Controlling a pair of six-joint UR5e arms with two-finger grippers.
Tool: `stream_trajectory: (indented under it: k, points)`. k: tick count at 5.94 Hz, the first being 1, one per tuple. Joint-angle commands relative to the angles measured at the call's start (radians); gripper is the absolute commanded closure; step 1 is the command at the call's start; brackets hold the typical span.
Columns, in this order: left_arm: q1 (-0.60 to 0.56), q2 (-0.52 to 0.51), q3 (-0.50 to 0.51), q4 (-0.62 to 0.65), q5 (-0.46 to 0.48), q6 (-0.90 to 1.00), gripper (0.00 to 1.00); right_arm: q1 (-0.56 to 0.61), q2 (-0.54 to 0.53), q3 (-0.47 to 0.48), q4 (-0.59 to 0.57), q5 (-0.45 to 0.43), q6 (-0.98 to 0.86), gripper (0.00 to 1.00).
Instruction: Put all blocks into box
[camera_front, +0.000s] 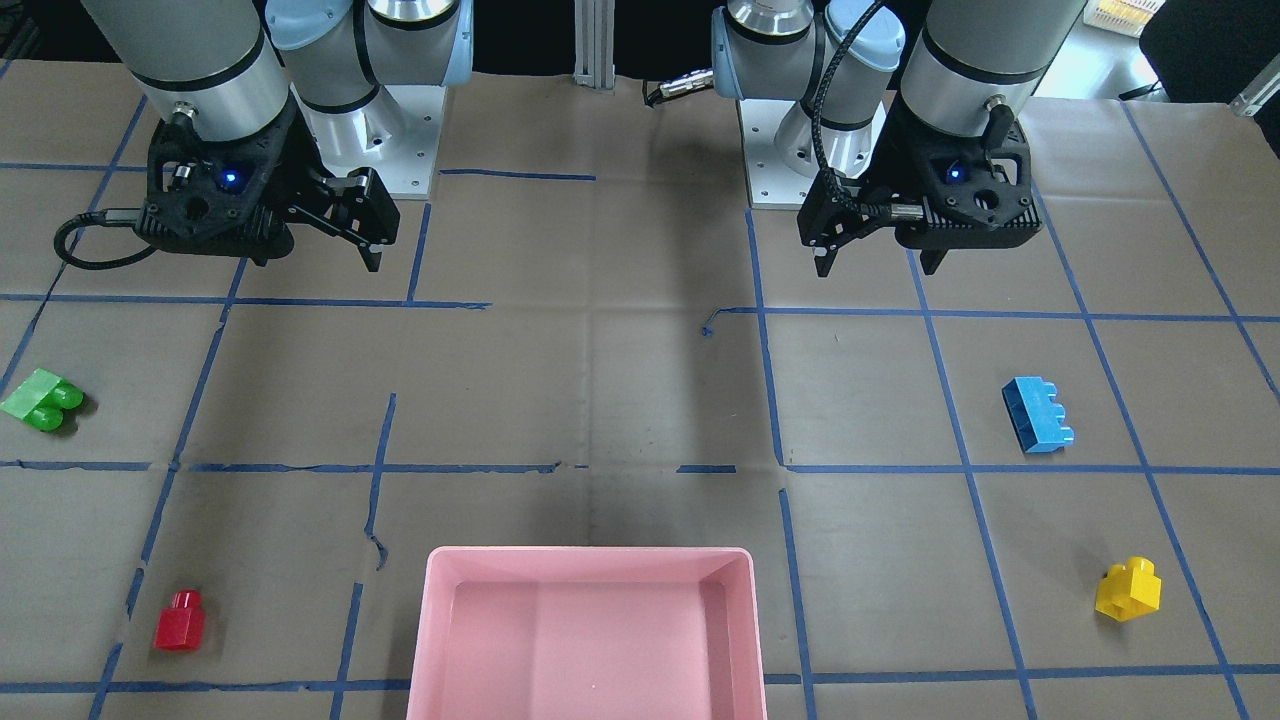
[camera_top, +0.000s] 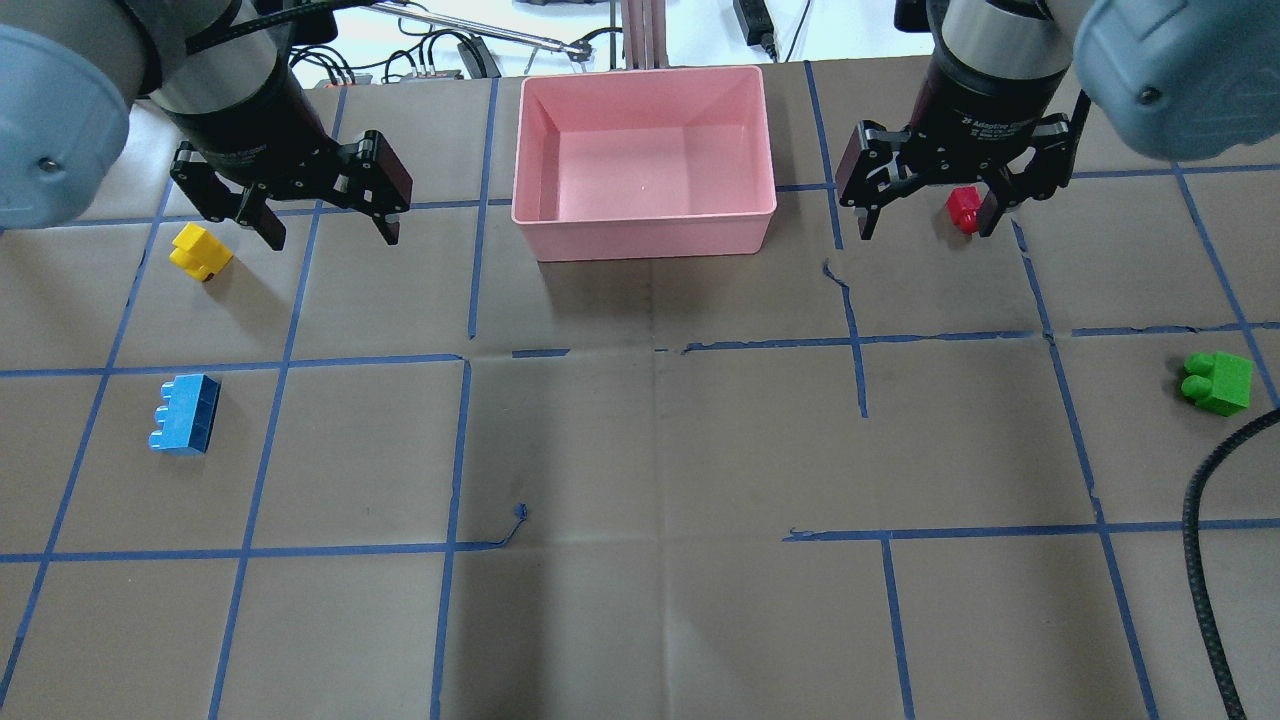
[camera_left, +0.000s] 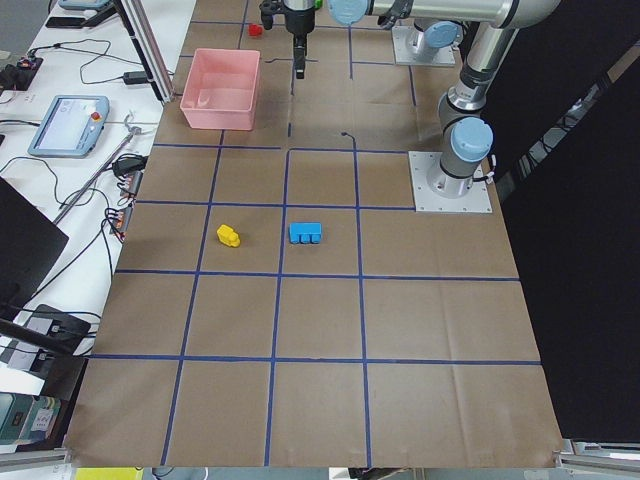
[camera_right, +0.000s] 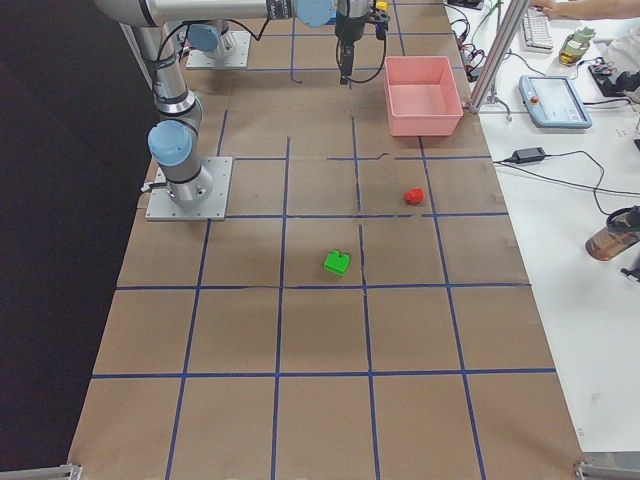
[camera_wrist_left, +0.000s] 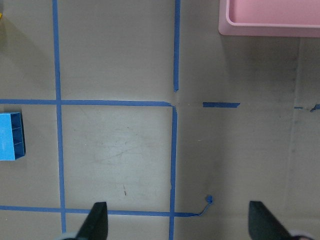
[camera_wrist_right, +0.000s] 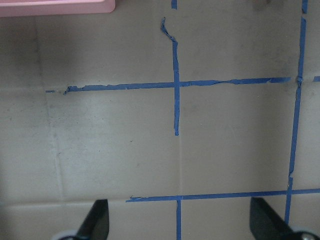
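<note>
The pink box (camera_top: 640, 228) stands empty at the table's far middle edge, the near edge in the front view (camera_front: 590, 562). The yellow block (camera_top: 200, 251) and the blue block (camera_top: 185, 414) lie on my left side; the blue one shows at the left wrist view's edge (camera_wrist_left: 11, 136). The red block (camera_top: 964, 208) and the green block (camera_top: 1218, 382) lie on my right side. My left gripper (camera_top: 333, 237) and my right gripper (camera_top: 927, 228) are both open and empty, held high over the table near the bases, apart from every block (camera_front: 875, 268) (camera_front: 315, 260).
Blue tape lines grid the brown paper table cover. A black cable (camera_top: 1200, 560) hangs in at the overhead view's right. The arm bases (camera_front: 375, 150) stand on the robot's side. A side bench with a teach pendant (camera_left: 65, 125) runs past the box's edge.
</note>
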Motion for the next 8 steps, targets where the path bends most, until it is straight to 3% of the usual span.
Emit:
stream_trajectory:
  k: [1,3,6,8]
  points:
    - [0.007,0.002,-0.001,0.0,0.0,0.0,0.0,0.0,0.0,0.0,0.0,0.0,0.0,0.0]
    - [0.092,-0.001,0.019,-0.002,-0.012,0.031,0.0,0.0,0.0,0.0,0.0,0.0,0.0,0.0]
    - [0.362,-0.016,-0.008,-0.003,-0.004,0.271,0.01,0.0,0.002,0.0,-0.002,0.0,0.0,0.0]
    - [0.462,-0.06,-0.051,0.036,-0.006,0.412,0.01,-0.082,0.009,0.003,-0.009,-0.014,-0.128,0.0]
